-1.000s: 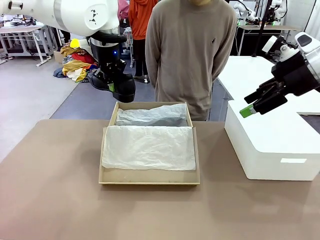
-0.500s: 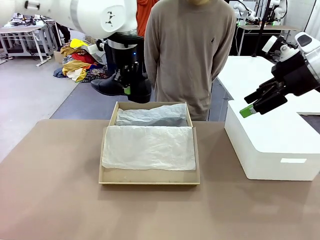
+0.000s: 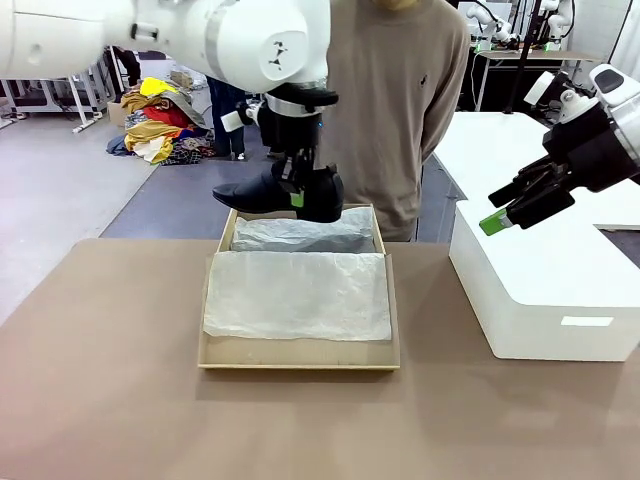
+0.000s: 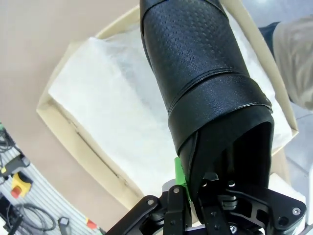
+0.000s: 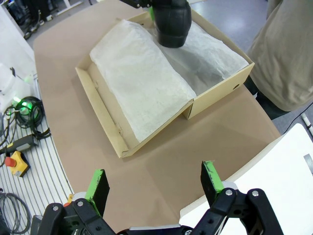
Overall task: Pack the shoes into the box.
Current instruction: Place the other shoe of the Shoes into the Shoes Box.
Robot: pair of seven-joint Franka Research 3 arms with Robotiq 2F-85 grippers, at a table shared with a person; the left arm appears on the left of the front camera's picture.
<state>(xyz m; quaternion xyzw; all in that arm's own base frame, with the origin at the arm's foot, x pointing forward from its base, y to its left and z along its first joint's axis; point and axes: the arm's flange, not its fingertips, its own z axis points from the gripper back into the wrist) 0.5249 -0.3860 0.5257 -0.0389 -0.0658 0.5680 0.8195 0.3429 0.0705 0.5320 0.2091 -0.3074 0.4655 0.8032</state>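
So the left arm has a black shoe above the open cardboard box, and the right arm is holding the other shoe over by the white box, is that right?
Not quite. The left gripper does hold a black shoe above the cardboard box, but the right gripper near the white box is open and holds nothing, as the right wrist view shows.

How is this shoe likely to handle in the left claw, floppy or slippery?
Probably stiff: the shoe juts sideways from the left claw without sagging. Gripped only at the side of the ankle opening, it may swing or slip. Set on the soft tissue, it could tip.
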